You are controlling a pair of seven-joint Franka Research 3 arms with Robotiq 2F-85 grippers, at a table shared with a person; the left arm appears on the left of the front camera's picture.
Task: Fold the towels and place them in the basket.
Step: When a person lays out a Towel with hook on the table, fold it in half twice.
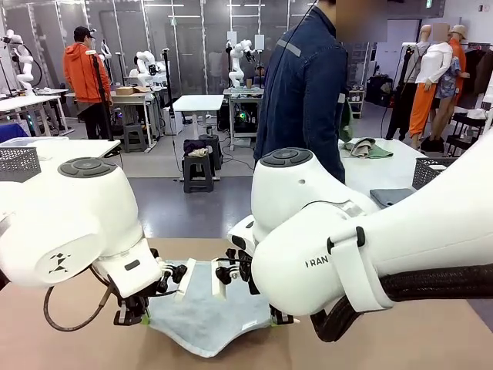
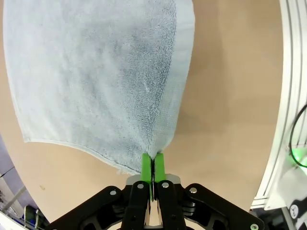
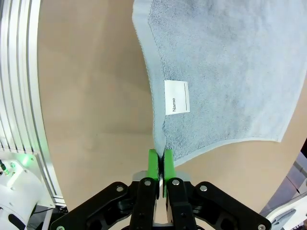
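Holding a pale blue-grey towel (image 1: 208, 320) over the desk (image 1: 400, 339).
Gripping one corner in the fully closed left jaws, another in the nearly closed right jaws; sagging toward the desk in between.

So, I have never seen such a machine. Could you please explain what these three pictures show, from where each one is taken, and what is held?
This is a robot with two white arms, the left arm and the right arm, at a brown table. The wide picture is from a fixed camera between the arms, looking across the table at a person in a dark denim jacket. The other two come from a camera on each wrist, looking along that arm's black fingers with green pads. The left fingers are shut and the right fingers nearly shut, each pinching one corner of the same pale blue-grey towel, which hangs between them. A white label reading "Name" sits on the towel near the right fingers.
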